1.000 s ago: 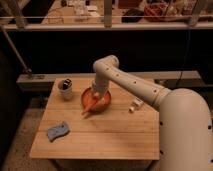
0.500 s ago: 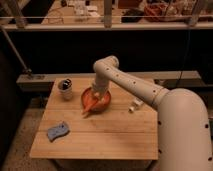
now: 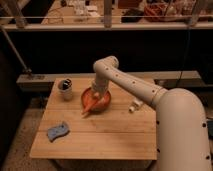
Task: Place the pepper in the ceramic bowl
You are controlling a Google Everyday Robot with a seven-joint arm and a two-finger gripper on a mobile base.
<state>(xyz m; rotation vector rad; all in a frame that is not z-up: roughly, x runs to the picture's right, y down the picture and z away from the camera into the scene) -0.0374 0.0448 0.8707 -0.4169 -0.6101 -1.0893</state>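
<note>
A white robot arm [image 3: 135,87] reaches from the lower right of the frame up to the centre, and its hand [image 3: 98,95] points down into the shallow round orange-red ceramic bowl [image 3: 106,101]. Seen from here, the hand's state, whether wide, narrow or holding something, cannot be told.

The slim, tapering orange pepper [image 3: 89,107] lies slanted at the bowl's lower-left side. Its thick end is inside the bowl under the hand, and its pointed tip reaches past the rim over the light wooden slatted table [image 3: 110,135]. The bowl sits in the upper middle of the table, well in from every edge.

A small white cup with dark contents [image 3: 65,89] stands near the table's upper-left corner, just left of the bowl and apart from it. A blue wavy sponge [image 3: 58,131] lies close to the lower-left edge. Bare wood runs across the lower middle of the table between the sponge and the robot's bulky white body [image 3: 182,130], which covers the lower-right corner.
</note>
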